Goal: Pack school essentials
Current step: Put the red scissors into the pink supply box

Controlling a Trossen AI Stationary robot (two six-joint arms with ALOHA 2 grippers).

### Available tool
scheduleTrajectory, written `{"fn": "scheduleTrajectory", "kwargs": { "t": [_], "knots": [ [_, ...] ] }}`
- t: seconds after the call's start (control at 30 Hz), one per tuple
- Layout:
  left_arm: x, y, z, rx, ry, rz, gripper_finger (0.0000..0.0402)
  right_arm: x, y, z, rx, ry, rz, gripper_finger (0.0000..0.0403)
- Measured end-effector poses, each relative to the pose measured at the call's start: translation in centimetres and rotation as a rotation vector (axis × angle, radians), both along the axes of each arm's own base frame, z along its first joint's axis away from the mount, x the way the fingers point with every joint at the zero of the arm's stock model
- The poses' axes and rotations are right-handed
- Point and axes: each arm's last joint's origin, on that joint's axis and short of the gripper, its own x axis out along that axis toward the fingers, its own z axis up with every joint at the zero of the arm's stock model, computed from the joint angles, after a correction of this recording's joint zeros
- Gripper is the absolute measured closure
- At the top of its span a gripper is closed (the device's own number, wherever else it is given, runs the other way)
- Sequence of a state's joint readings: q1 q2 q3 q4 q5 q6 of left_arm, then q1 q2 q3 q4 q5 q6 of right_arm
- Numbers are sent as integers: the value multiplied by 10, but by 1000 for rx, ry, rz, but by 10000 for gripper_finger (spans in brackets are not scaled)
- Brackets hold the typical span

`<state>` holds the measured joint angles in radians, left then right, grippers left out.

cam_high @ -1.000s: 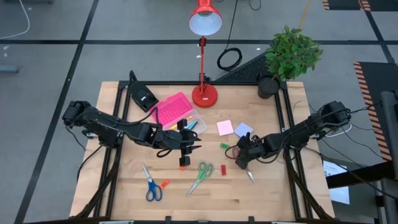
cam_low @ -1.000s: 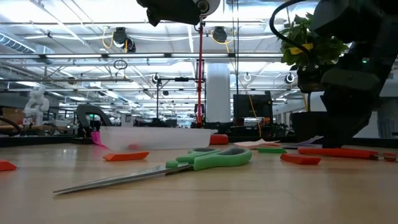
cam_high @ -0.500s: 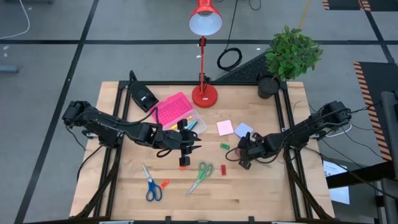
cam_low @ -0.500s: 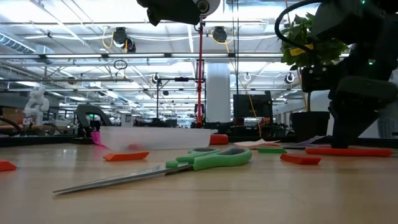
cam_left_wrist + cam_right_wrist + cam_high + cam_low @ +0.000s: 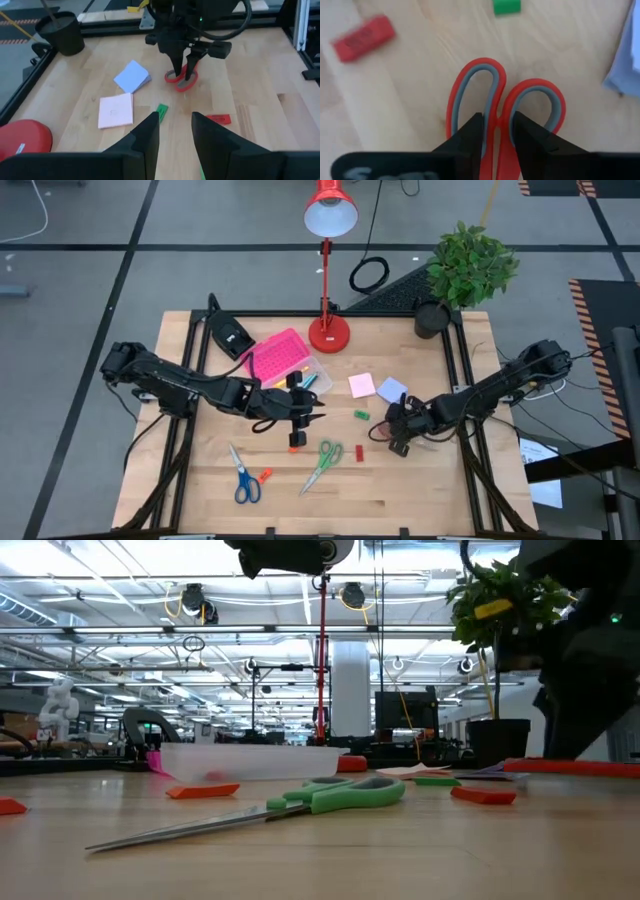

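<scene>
My right gripper (image 5: 398, 435) is shut on the red-handled scissors (image 5: 182, 81) at the table's middle right, just above the wood. My left gripper (image 5: 312, 412) hovers open over the table's middle, nothing between its fingers (image 5: 175, 132). An orange eraser (image 5: 294, 444) lies by it. The green scissors (image 5: 322, 463), blue scissors (image 5: 242, 477), a red eraser (image 5: 359, 452), a green eraser (image 5: 361, 415), and the pink (image 5: 361, 385) and blue (image 5: 391, 389) sticky pads lie flat on the table. My right gripper pinches the scissors' handle where the two red loops meet (image 5: 496, 106); each fingertip (image 5: 475, 122) stands in front of one loop's opening. The fingers come from above, pointing down. The scissors (image 5: 575, 768) hang about level, clear of the table.
The pink-lidded clear box (image 5: 285, 360) stands open behind my left gripper. A black wedge device (image 5: 228, 333), a red lamp's base (image 5: 328, 333) and a potted plant (image 5: 465, 270) line the far edge. Bare wood shows at the near right (image 5: 430, 490).
My right gripper has gone up a little and toward the table's right edge, taking the red scissors off the table. Their blades, which pointed toward the near edge, no longer show from above.
</scene>
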<state>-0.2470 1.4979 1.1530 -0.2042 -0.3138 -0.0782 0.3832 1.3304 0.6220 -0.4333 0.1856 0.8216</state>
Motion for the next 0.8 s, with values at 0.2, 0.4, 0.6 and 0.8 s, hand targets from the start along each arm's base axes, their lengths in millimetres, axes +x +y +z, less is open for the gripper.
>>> {"fn": "scheduleTrajectory", "kwargs": {
  "t": [0.2, 0.4, 0.6, 0.8],
  "knots": [
    [3, -3, 1, 29, -29, -41, 283, -3, 7, 17, 36, -120, 35, 319],
    [12, -20, -15, 106, 2, -173, 275, 0, 21, 37, 91, -310, 135, 319],
    [31, -35, -36, 123, -43, -311, 204, 5, 32, 48, 120, -453, 218, 319],
    [45, -47, -45, 318, -150, -423, 148, 8, 36, 53, 150, -514, 253, 319]
  ]
}}
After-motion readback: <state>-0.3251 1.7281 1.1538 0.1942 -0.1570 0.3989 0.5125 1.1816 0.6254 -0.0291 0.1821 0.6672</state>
